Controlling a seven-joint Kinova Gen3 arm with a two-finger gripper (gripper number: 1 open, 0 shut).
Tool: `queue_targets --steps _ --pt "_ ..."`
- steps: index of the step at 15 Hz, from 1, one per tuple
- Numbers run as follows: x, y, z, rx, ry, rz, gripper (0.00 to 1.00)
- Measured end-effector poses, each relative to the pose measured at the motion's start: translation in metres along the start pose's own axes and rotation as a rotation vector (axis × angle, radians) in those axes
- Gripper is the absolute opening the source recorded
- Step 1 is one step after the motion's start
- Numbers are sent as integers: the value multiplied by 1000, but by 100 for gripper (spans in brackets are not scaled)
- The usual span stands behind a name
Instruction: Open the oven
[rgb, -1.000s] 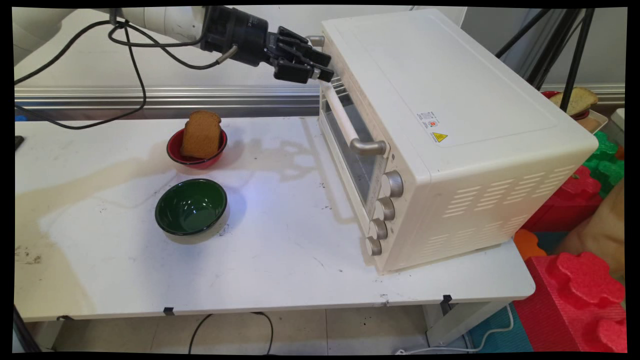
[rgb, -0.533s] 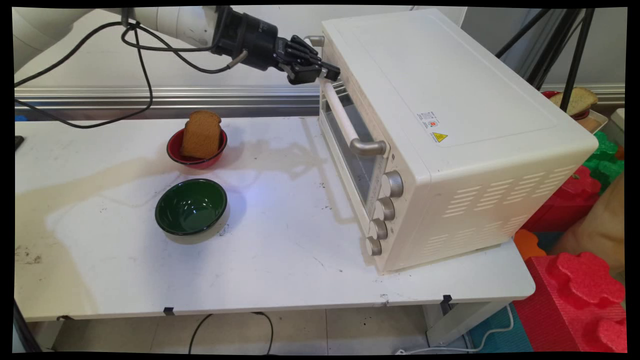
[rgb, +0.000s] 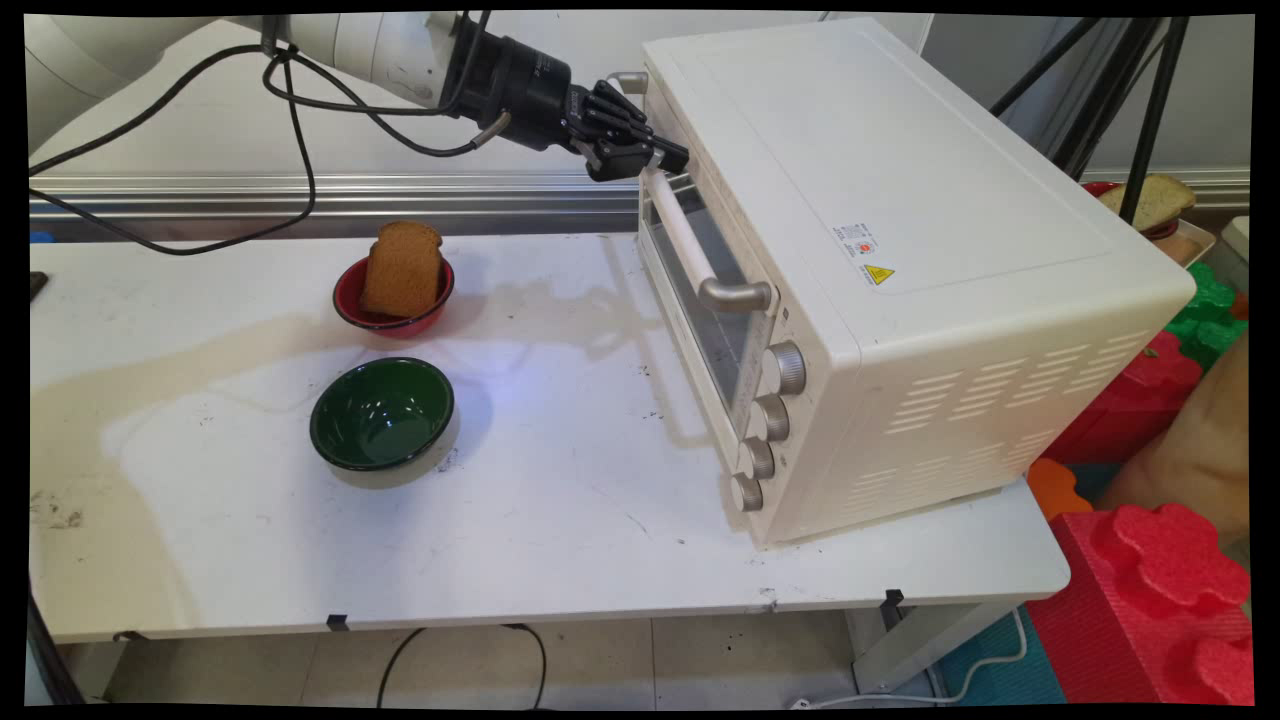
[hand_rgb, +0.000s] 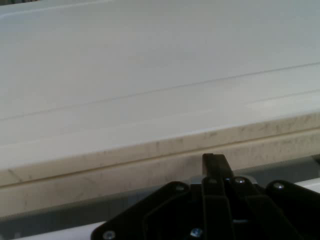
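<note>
1. The gripper (rgb: 668, 157) is pressed against the top far corner of the toaster oven's door (rgb: 700, 290), just above the far end of its handle (rgb: 690, 245). In the hand view its fingers (hand_rgb: 214, 165) sit together, clenched on nothing, their tips against the oven's cream front edge.
2. The toaster oven (rgb: 900, 250) stands at the tabletop's right edge, turned at an angle, door closed. It is a boxy cream metal shell, smooth on top, slotted on the side, with four round metallic knobs (rgb: 765, 425) down the front.
3. As I judge it, the tips could skid off that smooth painted edge, or a hard push could shove the whole oven toward the table's right edge, since nothing visibly braces it.
4. Left of the oven, toward the tabletop's far edge, a glossy red bowl (rgb: 392, 302) holds an upright, coarse brown slice of bread (rgb: 402, 268).
5. Just nearer sits a shiny, empty dark green bowl (rgb: 382, 413).
6. The white table (rgb: 560, 540) is stained and scuffed.
</note>
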Motion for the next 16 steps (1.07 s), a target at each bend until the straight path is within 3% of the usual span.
queue_targets --steps 8,16 --pt "-19 4 -12 -8 -53 33 0" --pt "-64 19 -43 -22 -143 62 0"
